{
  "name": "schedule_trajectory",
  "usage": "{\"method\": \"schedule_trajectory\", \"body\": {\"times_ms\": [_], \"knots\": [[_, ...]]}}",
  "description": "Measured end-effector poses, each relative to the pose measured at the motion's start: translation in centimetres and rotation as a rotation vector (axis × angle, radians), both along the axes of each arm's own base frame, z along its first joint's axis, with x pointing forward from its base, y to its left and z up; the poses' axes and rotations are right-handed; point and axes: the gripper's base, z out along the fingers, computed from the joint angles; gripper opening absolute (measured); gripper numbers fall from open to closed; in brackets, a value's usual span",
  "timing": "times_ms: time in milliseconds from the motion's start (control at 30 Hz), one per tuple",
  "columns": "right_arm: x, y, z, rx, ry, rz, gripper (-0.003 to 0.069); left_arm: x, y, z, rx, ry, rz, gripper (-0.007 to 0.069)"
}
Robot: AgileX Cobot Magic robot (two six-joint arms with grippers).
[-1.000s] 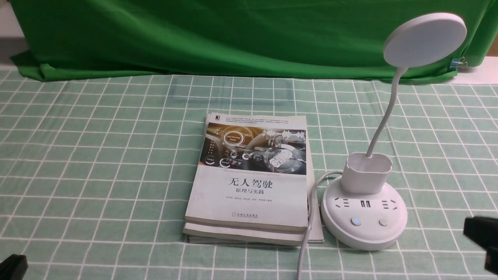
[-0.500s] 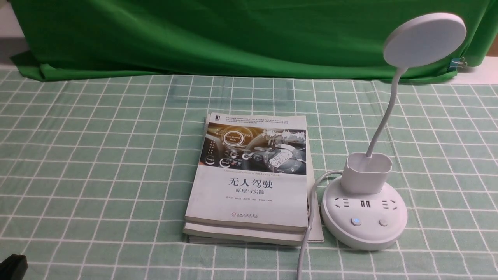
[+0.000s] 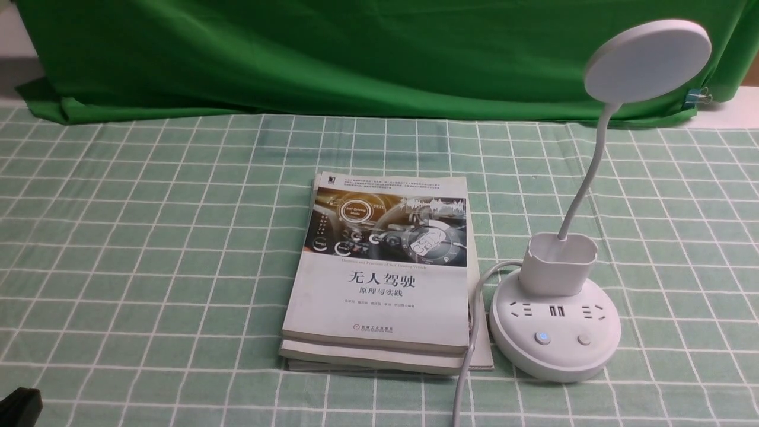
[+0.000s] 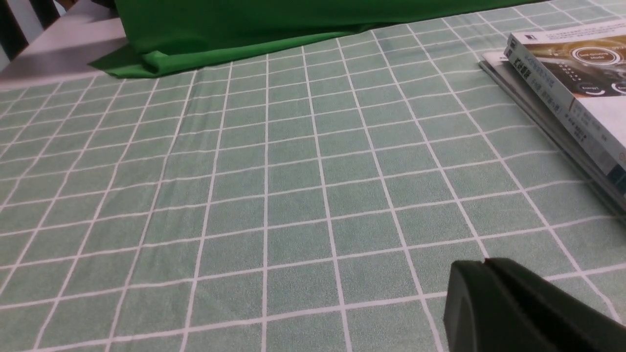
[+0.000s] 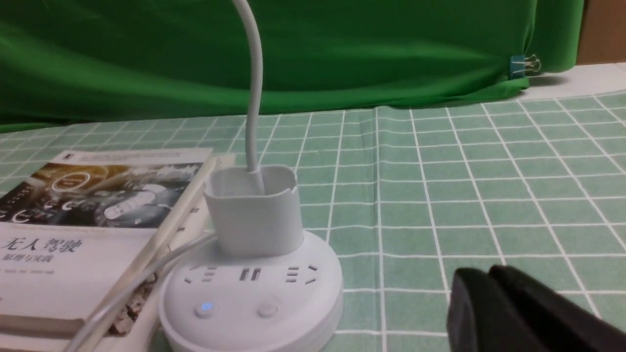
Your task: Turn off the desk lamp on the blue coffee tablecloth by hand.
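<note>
The white desk lamp [image 3: 554, 341] stands at the right on the mint checked tablecloth [image 3: 148, 237]. Its disc head [image 3: 647, 61] is raised on a thin neck above the cup holder. The left of the base's two buttons [image 3: 542, 338] glows blue. The lamp base also shows in the right wrist view [image 5: 249, 288]. My right gripper [image 5: 489, 274] is shut and empty, low over the cloth and apart from the base; it is out of the front view. My left gripper [image 4: 485, 264] is shut and empty over bare cloth, with only a corner in the front view [image 3: 18, 406].
A stack of three books [image 3: 379, 279] lies just left of the lamp base. The lamp's white cable [image 3: 468, 356] runs along the books' right edge to the front. A dark green backdrop cloth [image 3: 356, 53] hangs at the back, with a binder clip [image 3: 699, 95] at its right.
My right gripper, seen at the right edge of the front view a second ago, has moved back out of that view. The lamp, books and left gripper have not moved.
</note>
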Motion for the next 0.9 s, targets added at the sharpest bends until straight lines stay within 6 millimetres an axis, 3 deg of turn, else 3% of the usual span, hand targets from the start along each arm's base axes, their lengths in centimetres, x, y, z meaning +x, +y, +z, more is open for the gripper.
{"method": "schedule_trajectory", "body": {"times_ms": [900], "knots": [[0.00,0.00,-0.03,-0.004,0.002,0.001,0.0092,0.00,0.00,0.00,0.000,0.000,0.000,0.0000]]}}
